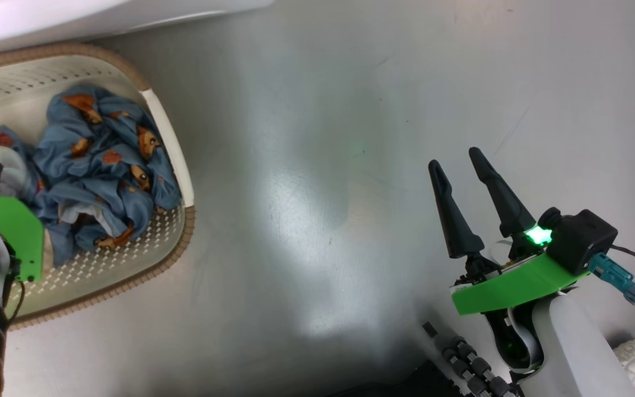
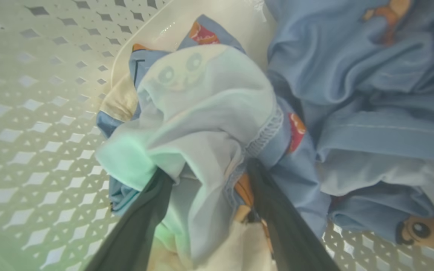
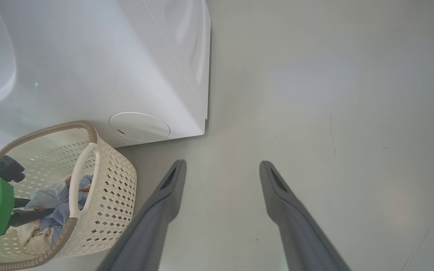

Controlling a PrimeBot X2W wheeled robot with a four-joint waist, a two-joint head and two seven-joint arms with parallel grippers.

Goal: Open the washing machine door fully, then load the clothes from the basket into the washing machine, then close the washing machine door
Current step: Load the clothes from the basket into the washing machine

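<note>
Small rectangular cream plastic basket, perforated, with a brown woven-look rim: at 9 o'clock in the head view, standing on the glossy grey floor. The big white washing machine stands just beside it, at 11 o'clock.

Soft blue fabric clothes with orange figures: heaped inside the basket.

Left gripper: inside the basket, jaws spread wide, dark fingers either side of a bunched pale blue piece.

Right gripper: at 4 o'clock, jaws apart, empty, above bare floor, well apart from the basket.
</note>
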